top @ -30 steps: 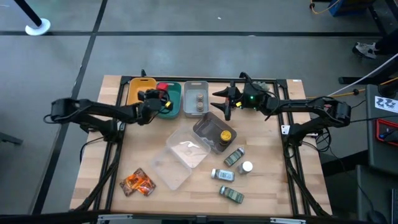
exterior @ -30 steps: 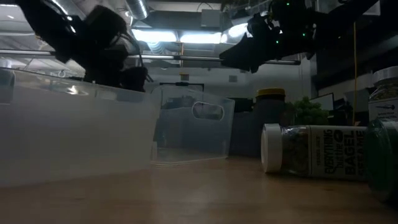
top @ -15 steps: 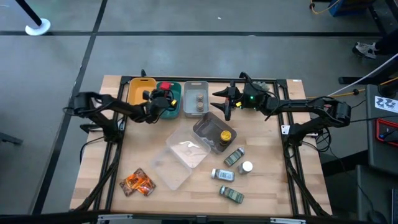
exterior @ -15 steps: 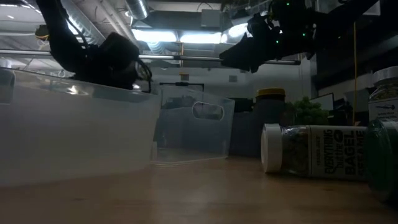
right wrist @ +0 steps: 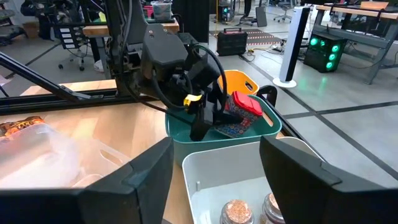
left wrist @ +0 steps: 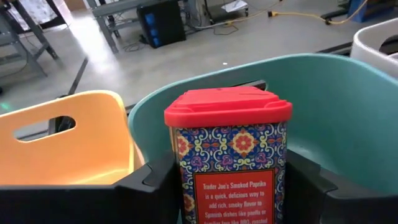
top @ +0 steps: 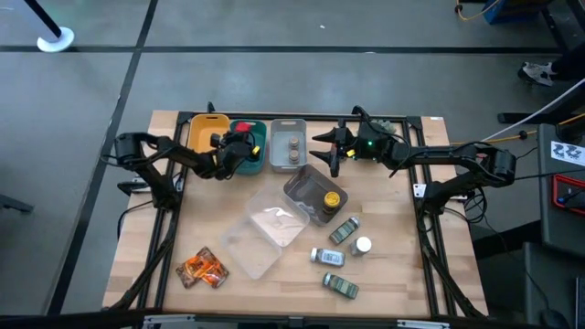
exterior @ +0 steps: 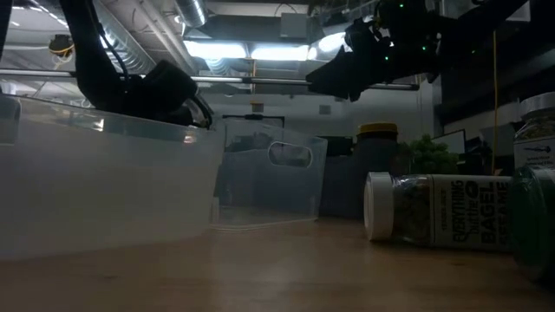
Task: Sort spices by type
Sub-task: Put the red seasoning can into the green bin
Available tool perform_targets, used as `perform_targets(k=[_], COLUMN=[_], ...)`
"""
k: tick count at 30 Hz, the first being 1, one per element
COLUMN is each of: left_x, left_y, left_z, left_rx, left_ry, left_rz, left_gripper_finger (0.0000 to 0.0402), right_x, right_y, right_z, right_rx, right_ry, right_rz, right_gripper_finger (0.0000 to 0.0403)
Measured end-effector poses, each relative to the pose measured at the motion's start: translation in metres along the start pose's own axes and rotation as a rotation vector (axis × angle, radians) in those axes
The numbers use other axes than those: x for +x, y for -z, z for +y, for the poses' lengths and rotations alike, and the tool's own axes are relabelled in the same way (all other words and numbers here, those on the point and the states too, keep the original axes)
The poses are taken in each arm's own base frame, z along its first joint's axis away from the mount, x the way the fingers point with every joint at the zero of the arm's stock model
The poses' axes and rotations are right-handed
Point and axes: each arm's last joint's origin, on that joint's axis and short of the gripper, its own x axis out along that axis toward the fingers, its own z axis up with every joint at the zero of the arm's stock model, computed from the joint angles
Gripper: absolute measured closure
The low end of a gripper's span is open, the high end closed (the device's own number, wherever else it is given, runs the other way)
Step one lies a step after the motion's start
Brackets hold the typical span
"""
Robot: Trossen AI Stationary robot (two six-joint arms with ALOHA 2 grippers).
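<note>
My left gripper [top: 239,149] is shut on a red-lidded spice tin [left wrist: 227,155] with a patterned label, over the teal bin [top: 251,157]. My right gripper [top: 331,153] hovers open past the grey bin [top: 289,146], which holds tiny brown jars [right wrist: 233,210]. Orange foil packets [top: 202,268] lie near the table's near left corner. A yellow-lidded jar [top: 332,198] sits in a dark grey bin. Green-labelled jars [top: 344,230] and a white-capped bottle [top: 363,245] lie on the table at the right. My left gripper pinches the tin's body [left wrist: 185,180] between its two fingers [left wrist: 149,193], one on each side, below the red lid [left wrist: 227,106]. The fingers come from the table's left, slanting downward. The tin is tilted [right wrist: 239,115] over the teal bin's inside; whether its base touches the bin is hidden.
A yellow bin [top: 207,132] stands left of the teal one. A clear tray [top: 265,233] lies mid-table, filling the left of the low view [exterior: 104,182]. A jar [exterior: 434,217] lies on its side there, with a green plant [exterior: 429,154] behind it.
My left gripper has kept the red-lidded tin over the teal bin, and has come down somewhat. It has stayed shut on the tin.
</note>
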Motion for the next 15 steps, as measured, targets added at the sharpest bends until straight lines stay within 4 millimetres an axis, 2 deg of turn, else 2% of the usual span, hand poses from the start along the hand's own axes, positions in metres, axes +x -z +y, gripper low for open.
perform_targets(k=[7, 15], left_x=[0.0051, 0.0072], left_y=[-0.0001, 0.0003], left_z=[0.0018, 0.0023], left_rx=[-0.009, -0.008], left_ry=[0.074, 0.121], left_rz=[0.04, 0.065], left_gripper_finger=[0.019, 0.0181], right_x=[-0.0001, -0.0001], right_y=[0.0001, 0.0026], right_z=[0.0, 0.0001], right_rx=[0.0, 0.006], right_ry=[0.0, -0.001], right_rz=[0.002, 0.028], right_gripper_finger=[0.0164, 0.0164])
